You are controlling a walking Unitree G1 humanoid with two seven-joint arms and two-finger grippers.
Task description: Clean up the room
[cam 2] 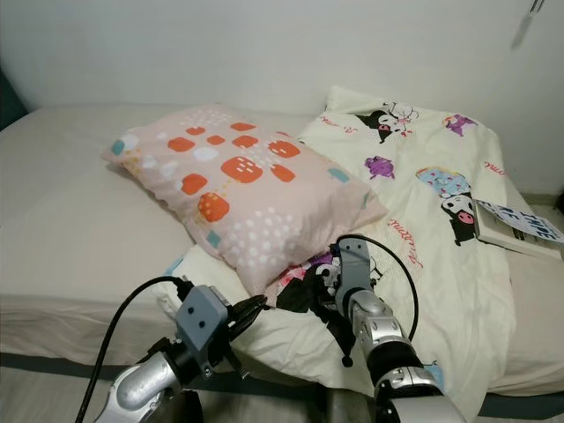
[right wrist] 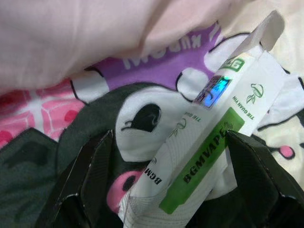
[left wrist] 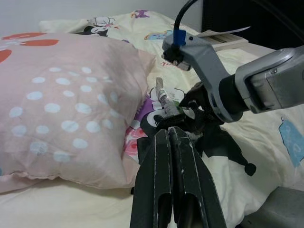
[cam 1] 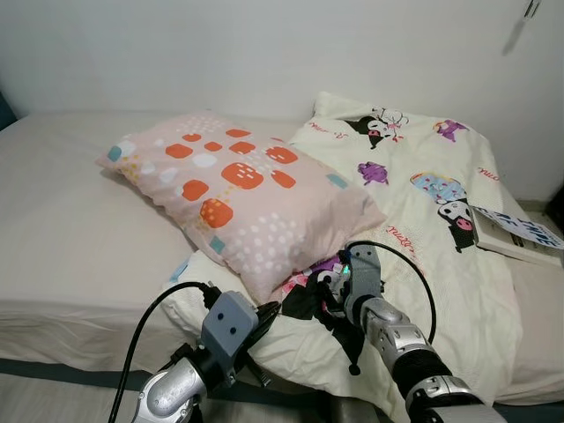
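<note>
Bed (cam 1: 70, 229) — occupies most of the head views, pale sheet bare along its left half, front edge nearest the robot.

Quilt (cam 1: 441, 238) — cream, cartoon-printed, spread over the right half of the bed and hanging over the front edge.

Pillow (cam 1: 238, 189) — pink with orange and white patches, lying diagonally across the middle of the bed, its near corner resting on the quilt just beside the working point.

Book (cam 1: 515, 236) — at the right edge of the bed, on the quilt, well apart from both arms.

Right gripper (right wrist: 164, 175) — at the quilt near the front edge, just under the pillow's near corner. Its fingers stand either side of a small white-and-green carton (right wrist: 209, 137); the right wrist view shows a gap between the left finger and the carton, so I judge it open around the carton, not yet clamped. The carton's long axis runs along and away from the fingers, tilted up off the quilt — its far flap is open.

Left gripper (left wrist: 172, 137) — fingers together, holding nothing, pointing at the same spot from the robot's left and stopping just short of the carton.

Judgement: the right arm does not have the item yet; the coming move is to close the fingers on it, then a lift clear of the bed. The pillow corner overhangs close above, and the left gripper crowds the near side — both could be brushed on withdrawal.
</note>
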